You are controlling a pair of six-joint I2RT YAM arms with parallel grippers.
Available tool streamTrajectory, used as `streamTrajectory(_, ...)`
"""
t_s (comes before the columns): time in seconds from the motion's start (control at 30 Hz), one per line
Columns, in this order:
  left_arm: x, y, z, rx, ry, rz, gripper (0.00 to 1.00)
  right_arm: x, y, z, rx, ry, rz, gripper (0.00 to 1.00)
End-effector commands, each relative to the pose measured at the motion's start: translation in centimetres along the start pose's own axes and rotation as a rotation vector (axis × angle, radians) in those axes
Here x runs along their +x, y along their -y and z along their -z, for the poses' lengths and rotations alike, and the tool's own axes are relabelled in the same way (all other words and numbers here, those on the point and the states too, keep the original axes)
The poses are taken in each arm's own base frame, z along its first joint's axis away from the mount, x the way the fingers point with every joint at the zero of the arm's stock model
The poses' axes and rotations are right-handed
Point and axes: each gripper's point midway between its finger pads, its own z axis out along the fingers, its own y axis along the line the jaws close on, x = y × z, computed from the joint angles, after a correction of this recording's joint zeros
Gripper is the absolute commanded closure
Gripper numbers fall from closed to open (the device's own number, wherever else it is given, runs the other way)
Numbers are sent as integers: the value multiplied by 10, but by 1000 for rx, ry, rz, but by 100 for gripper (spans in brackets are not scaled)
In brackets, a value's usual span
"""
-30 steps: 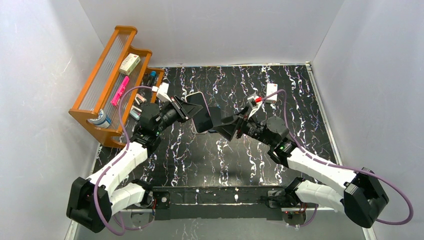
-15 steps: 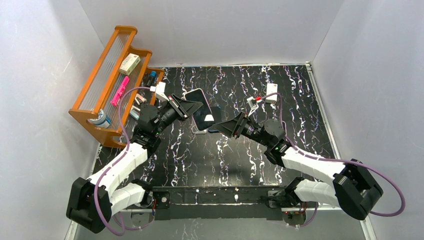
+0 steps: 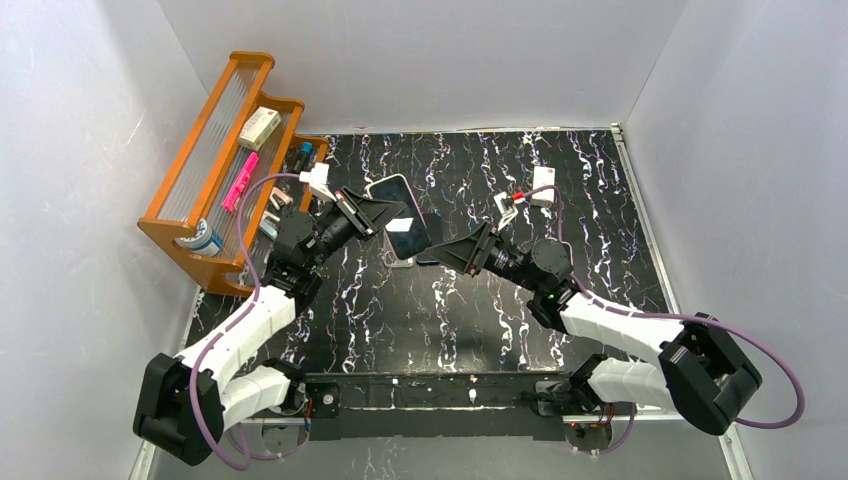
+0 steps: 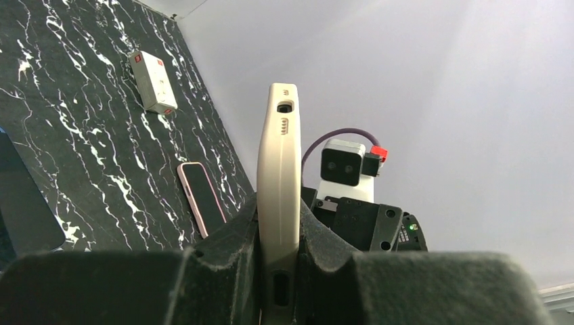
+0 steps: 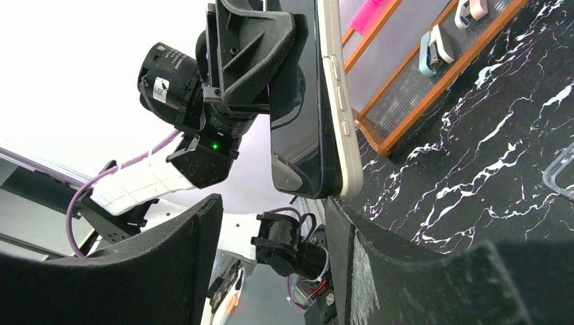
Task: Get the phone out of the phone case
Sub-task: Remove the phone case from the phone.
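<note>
My left gripper (image 3: pixel 372 216) is shut on the phone (image 3: pixel 405 205), which sits in a cream case and is held up above the table. In the left wrist view the case (image 4: pixel 279 156) stands edge-on between my left gripper's jaws (image 4: pixel 279 244). In the right wrist view the dark screen (image 5: pixel 301 101) and the cream case edge (image 5: pixel 336 101) hang just above my right gripper (image 5: pixel 271 250). My right gripper (image 3: pixel 452 250) is open and empty. One of its fingers (image 5: pixel 379 264) has its tip right under the case's bottom corner.
An orange wooden shelf (image 3: pixel 215 150) with small items stands at the back left. A white adapter (image 3: pixel 543 185) lies at the back right. Another phone in a pink case (image 4: pixel 201 200) and a clear case (image 5: pixel 560 177) lie on the black marbled table (image 3: pixel 450 320).
My right gripper is still at the phone's lower end. My left gripper has tipped the phone a little further back.
</note>
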Motion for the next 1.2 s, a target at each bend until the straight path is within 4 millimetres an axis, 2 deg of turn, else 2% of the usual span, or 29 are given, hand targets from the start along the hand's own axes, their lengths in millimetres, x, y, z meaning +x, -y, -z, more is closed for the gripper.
streamTrajectory(0.0, -5, 27, 4, 106, 14, -18, 100, -12, -25, -3, -103, 37, 23, 36)
streamTrajectory(0.37, 14, 52, 9, 224, -45, 73, 100, -26, -23, -16, -130, 55, 22, 36)
streamTrajectory(0.5, 27, 66, 10, 266, -83, 85, 100, -30, -22, -20, -140, 51, 32, 37)
streamTrajectory(0.77, 50, 76, 8, 304, -153, 48, 100, -37, -24, -31, -170, 47, 37, 46)
streamTrajectory(0.9, 61, 78, 9, 327, -196, 14, 100, -42, -27, -35, -183, 45, 55, 56)
streamTrajectory(1.0, 62, 77, 14, 333, -184, -30, 99, -46, -25, -33, -181, 51, 53, 72)
streamTrajectory(1.07, 61, 73, 15, 321, -170, -57, 89, -50, -24, -29, -179, 58, 45, 85)
streamTrajectory(1.1, 61, 68, 15, 302, -161, -72, 81, -51, -24, -27, -179, 61, 39, 91)
streamTrajectory(1.17, 58, 58, 13, 252, -134, -101, 72, -54, -23, -23, -176, 67, 33, 99)
